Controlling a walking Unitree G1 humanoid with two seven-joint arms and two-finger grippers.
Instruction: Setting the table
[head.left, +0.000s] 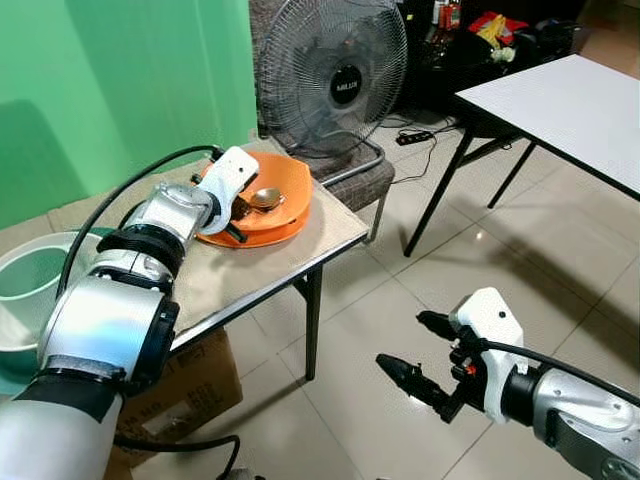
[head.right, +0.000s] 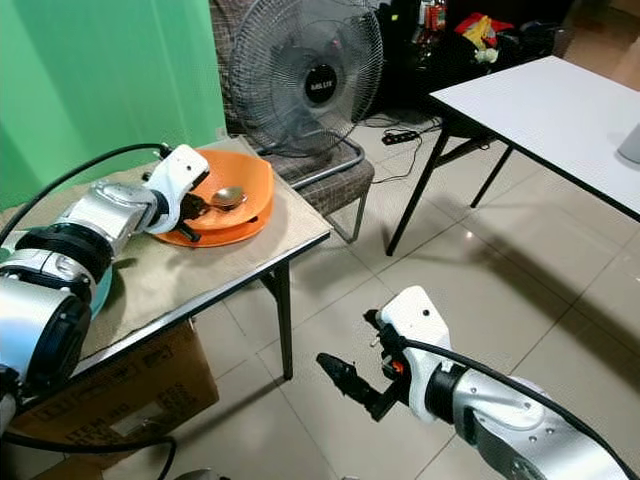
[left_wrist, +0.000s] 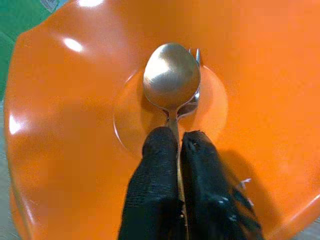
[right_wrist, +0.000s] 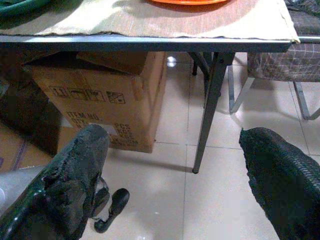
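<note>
An orange plate (head.left: 283, 190) sits on the small table (head.left: 230, 270) covered by a beige mat. A metal spoon (left_wrist: 171, 80) lies in the plate's middle with a fork (left_wrist: 195, 97) under it. My left gripper (left_wrist: 178, 142) is shut on the spoon's handle, reaching over the plate's near rim (head.left: 238, 210). My right gripper (head.left: 420, 350) hangs open over the tiled floor, to the right of the table and well apart from it.
A standing fan (head.left: 330, 75) and a padded chair (head.left: 355, 180) are behind the table. A white table (head.left: 570, 100) stands at the right. A cardboard box (right_wrist: 100, 95) sits under the small table. A pale green basin (head.left: 30, 280) lies at the left.
</note>
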